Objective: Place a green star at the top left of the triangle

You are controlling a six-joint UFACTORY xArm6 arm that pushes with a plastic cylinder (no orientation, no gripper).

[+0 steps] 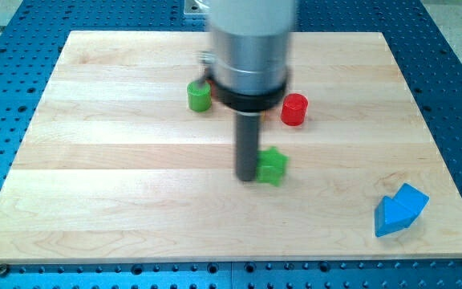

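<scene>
My tip [247, 177] touches the left side of the green star [273, 166] near the desk [119, 201] centre. The blue triangle [399, 210] sits by the bottom right corner. No readable writing shows.

**No Readable Markings on the Board**

No text, label, brand, number or sign is showing legibly anywhere: the wooden board [135, 201], the coloured blocks, the arm's grey housing [251, 40] and the blue perforated table [6, 80] are all appearing unmarked.
</scene>
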